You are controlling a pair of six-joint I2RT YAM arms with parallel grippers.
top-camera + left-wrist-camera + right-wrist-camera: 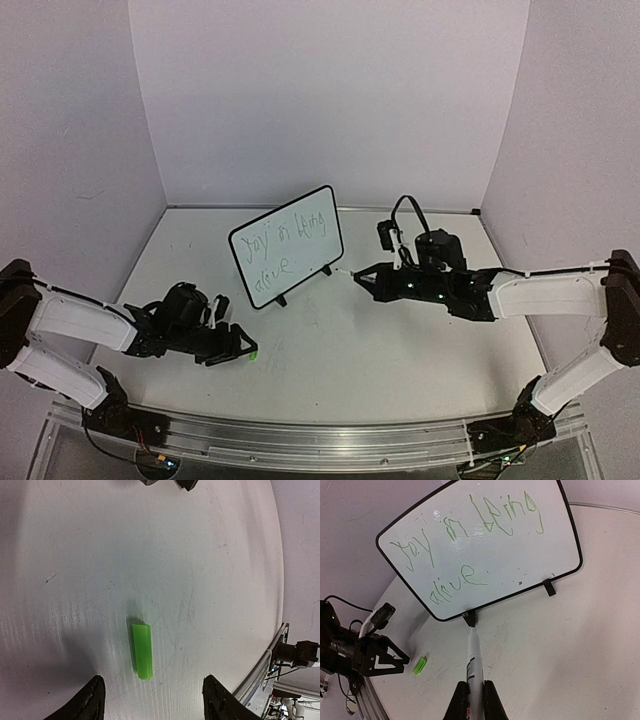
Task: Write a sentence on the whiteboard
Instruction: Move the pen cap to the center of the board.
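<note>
Writing looks done: the sentence (454, 530) fills the board (530, 555) just ahead of the right claw (474, 692), clamped on the marker (475, 655), so next the left claw (152, 690), spread apart over the cap (142, 650), should grasp it.

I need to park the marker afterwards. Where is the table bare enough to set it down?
Bare table lies in front, between the green cap and the right arm, and left of the whiteboard toward the wall. Crowded: at the board's feet, where the right pincer aims the marker, and under the left pincer.
</note>
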